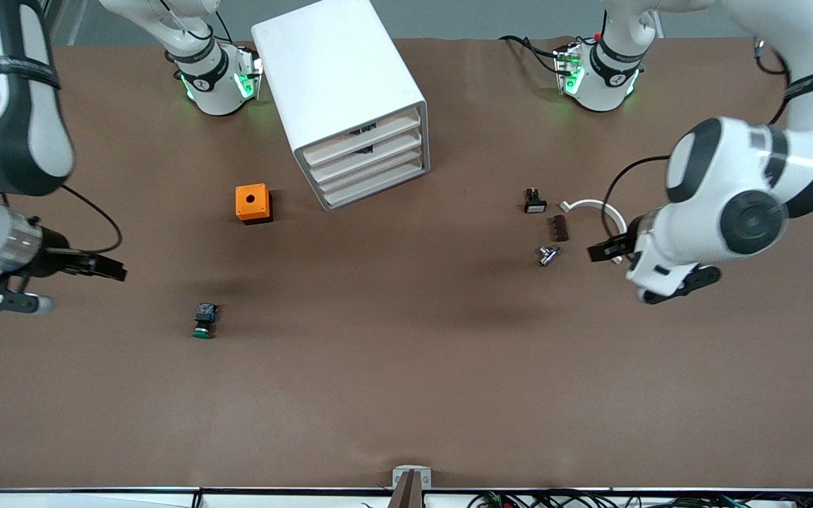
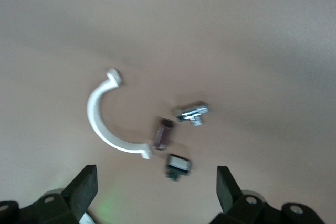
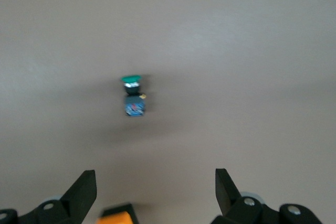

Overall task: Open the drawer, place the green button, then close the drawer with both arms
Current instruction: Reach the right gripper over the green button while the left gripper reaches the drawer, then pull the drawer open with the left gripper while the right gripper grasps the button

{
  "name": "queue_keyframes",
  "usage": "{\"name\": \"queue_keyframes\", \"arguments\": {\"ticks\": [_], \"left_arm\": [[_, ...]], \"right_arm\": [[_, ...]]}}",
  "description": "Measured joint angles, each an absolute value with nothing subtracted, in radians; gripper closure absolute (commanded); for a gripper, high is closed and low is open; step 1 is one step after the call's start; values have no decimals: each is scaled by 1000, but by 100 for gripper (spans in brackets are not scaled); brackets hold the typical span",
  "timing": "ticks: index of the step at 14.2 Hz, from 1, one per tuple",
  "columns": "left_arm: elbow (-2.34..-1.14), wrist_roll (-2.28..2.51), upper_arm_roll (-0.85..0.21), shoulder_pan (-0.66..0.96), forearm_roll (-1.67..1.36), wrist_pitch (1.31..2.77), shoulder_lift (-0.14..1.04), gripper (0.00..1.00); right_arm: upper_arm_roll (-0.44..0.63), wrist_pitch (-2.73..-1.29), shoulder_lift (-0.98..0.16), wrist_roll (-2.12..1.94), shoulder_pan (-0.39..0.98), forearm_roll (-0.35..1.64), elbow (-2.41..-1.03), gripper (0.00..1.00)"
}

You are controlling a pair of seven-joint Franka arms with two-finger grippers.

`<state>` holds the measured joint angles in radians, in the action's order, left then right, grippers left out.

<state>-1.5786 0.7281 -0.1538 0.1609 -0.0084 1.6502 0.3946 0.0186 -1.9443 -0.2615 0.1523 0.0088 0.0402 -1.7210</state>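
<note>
Both grippers, left [image 1: 603, 250] and right [image 1: 111, 268], hover with fingers released; the drawer [image 1: 364, 144] is shut, so pull it squarely first, then fetch the button [image 1: 204, 321].

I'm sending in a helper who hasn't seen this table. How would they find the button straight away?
Start at the white cabinet, then the orange cube beside it toward the right arm's end. The button lies alone, nearer the front camera than the cube. Only it has a round green cap on a dark body.

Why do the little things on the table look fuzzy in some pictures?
Both wrist views are soft: the button in the right wrist view and the white clip in the left wrist view look smeared. The front view is crisp, with soft arm shadows on the table.
</note>
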Motion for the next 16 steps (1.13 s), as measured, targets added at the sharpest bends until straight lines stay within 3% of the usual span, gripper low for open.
{"name": "queue_keyframes", "arguments": {"ticks": [5,12,16], "left_arm": [[-1496,1342,-157,337,-56,1649,569,0],[-1492,1902,-158,449,-401,1645,673,0],[-1492,2082,-157,482,-625,1645,735,28]], "right_arm": [[24,-2192,-371,198,36,41,-1828,0],[19,-2308,-458,360,119,42,-1834,0],[23,-2497,-487,366,125,40,-1941,0]]}}
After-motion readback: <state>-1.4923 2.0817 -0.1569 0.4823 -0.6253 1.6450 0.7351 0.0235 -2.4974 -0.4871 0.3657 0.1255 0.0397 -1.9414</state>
